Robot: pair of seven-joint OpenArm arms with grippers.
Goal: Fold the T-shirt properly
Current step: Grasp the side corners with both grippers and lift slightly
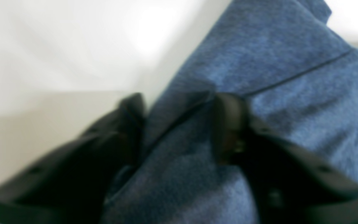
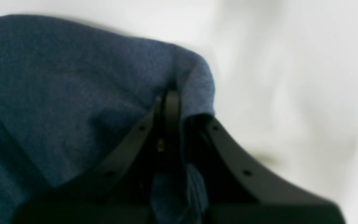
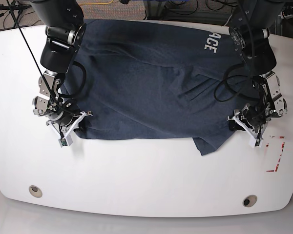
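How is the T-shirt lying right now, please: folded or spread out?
Mostly spread: the T-shirt covers the table between both arms, wrinkled, with one near corner hanging out below the hem line. No finished fold shows.

The T-shirt (image 3: 151, 92) is soft, matt, heathered navy cloth, its white printed letters (image 3: 212, 42) flat on the weave. Under it the bench (image 3: 136, 180) shows smooth, white and faintly glossy. The pincer fingers (image 2: 244, 168) look like matt black plastic, dotted with small holes.
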